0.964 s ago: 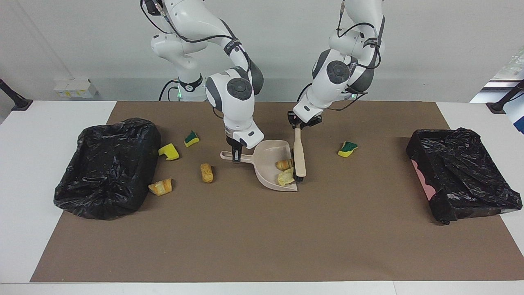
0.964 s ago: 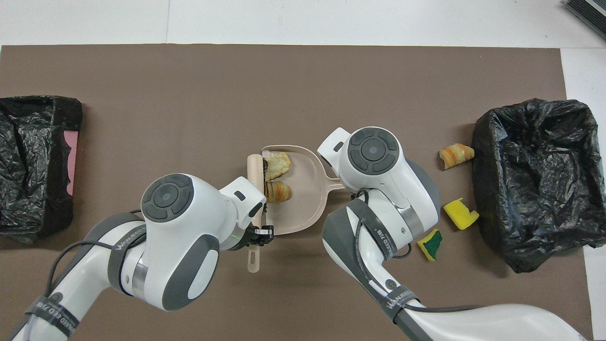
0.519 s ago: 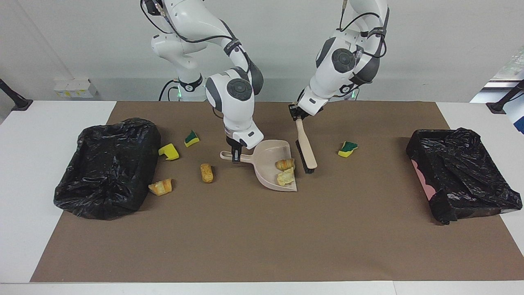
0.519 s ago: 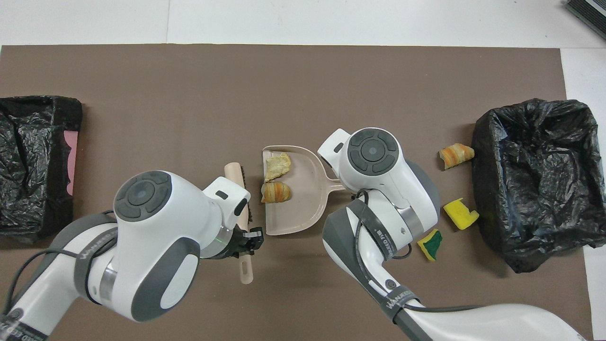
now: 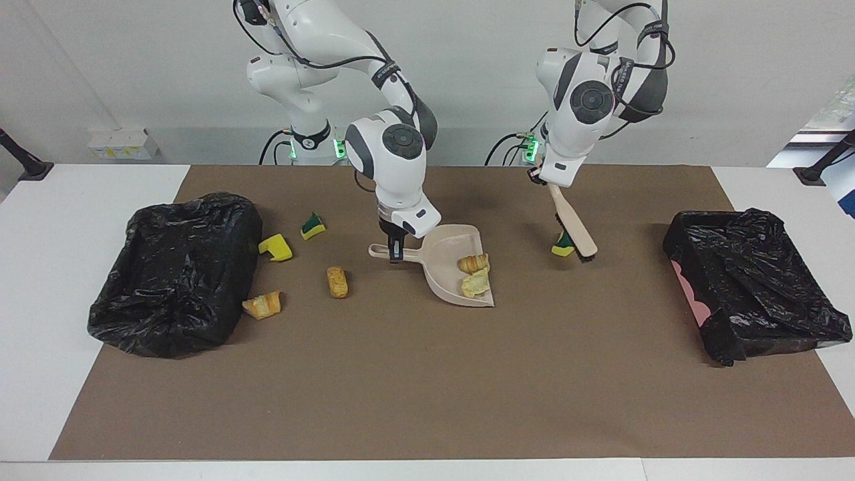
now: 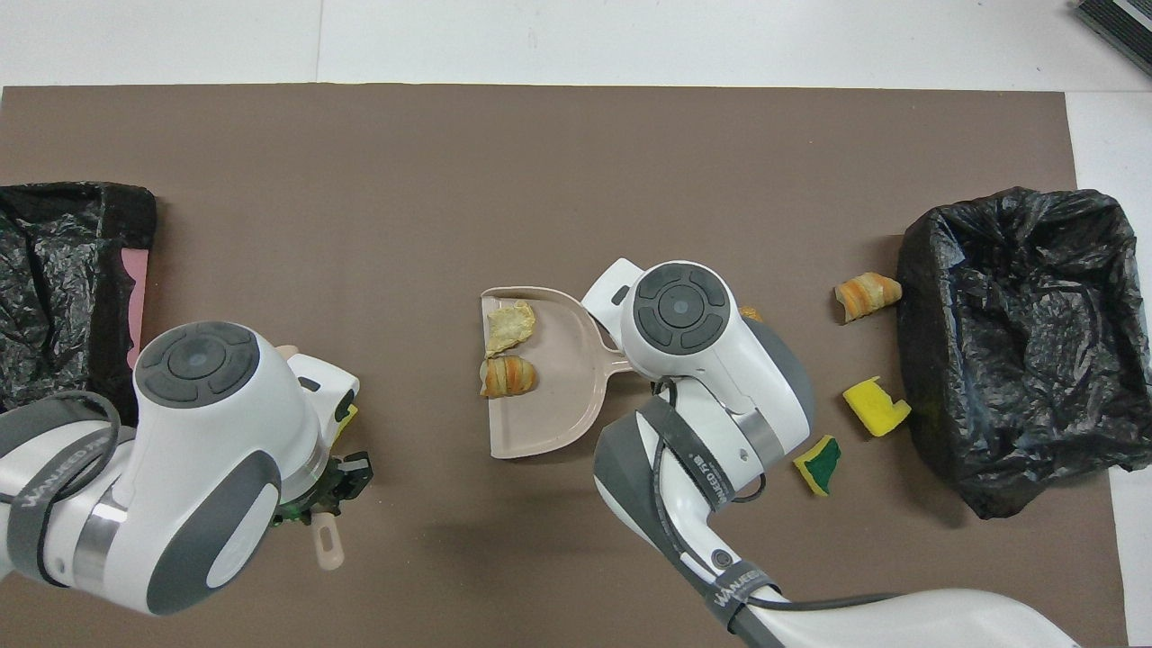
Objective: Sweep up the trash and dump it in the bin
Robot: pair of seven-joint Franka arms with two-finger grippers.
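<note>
Right end effector (image 5: 396, 252) sits centre of the facing view, clenched on the dustpan (image 5: 449, 268) by its handle; pan lies on the brown mat (image 5: 427, 387) with its open edge toward the lower right of that frame. Two tan bread chunks (image 5: 474, 263) (image 5: 475, 286) lie inside the pan near that edge; overhead view shows them at frame centre (image 6: 509, 376) (image 6: 509, 326), just inside the pan's (image 6: 549, 396) open side. Left end effector (image 5: 538, 175) is upper right of centre in the facing view, grasping the brush (image 5: 572, 224) by the handle, brush angled down with its bristle end touching or just beside a green-and-yellow sponge piece (image 5: 562, 246); can't tell which. Overhead, the left arm covers most of the brush, only the handle tip (image 6: 328, 544) shows at lower left. Remaining trash is at centre left of the facing frame: yellow sponge piece (image 5: 276, 247), green-and-yellow sponge piece (image 5: 312, 226), tan chunk (image 5: 337, 281), and a croissant-like chunk (image 5: 262, 304) just beside the black-bagged bin (image 5: 175, 270). Second black-bagged bin (image 5: 755, 284) sits at the right edge of the facing frame, well apart from the pan. Mat covers most of the white counter (image 5: 53, 280).
</note>
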